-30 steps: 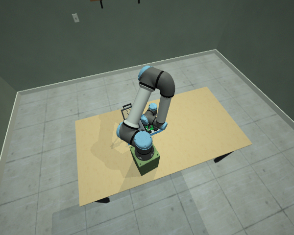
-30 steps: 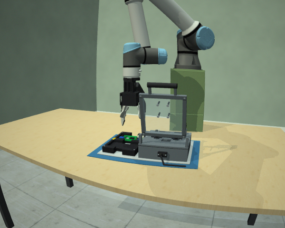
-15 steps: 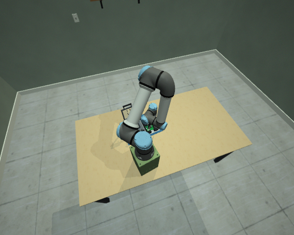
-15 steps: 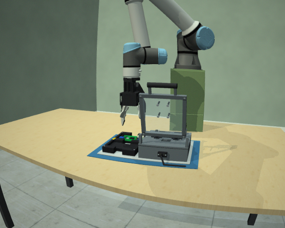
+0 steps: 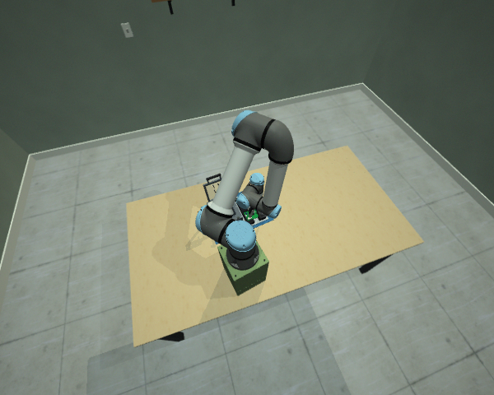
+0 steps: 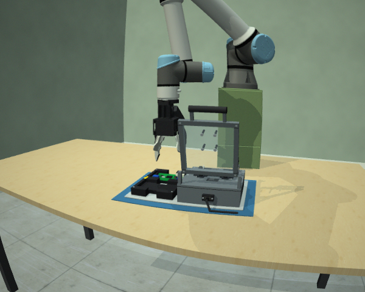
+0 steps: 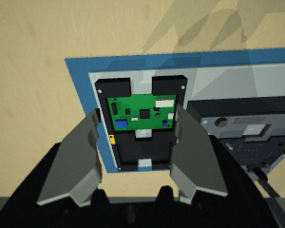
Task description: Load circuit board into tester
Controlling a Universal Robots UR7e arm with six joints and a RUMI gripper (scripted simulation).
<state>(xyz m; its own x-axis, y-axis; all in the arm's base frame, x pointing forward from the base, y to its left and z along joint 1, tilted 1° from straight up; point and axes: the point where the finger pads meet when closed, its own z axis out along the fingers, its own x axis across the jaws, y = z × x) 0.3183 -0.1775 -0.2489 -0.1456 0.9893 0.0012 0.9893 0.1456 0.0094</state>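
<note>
The green circuit board (image 7: 142,113) lies in the black tray (image 7: 139,125), component side up, with its white connector (image 7: 164,103) at its far right corner. It also shows in the exterior view (image 6: 166,176). My gripper (image 7: 137,106) is open and empty. It hangs above the tray (image 6: 156,187) with its fingers (image 6: 166,149) spread on either side of the board, well clear of it. The grey tester (image 6: 210,187) stands right of the tray with its clear lid (image 6: 208,143) upright and open. Its nest (image 7: 249,130) shows at the right of the wrist view.
Tray and tester sit on a white plate on a blue mat (image 6: 188,201) on the wooden table. A black cable (image 6: 218,210) runs from the tester's front. The lid's black handle (image 6: 207,109) stands close beside my gripper. The arm's green pedestal (image 6: 239,127) stands behind the tester.
</note>
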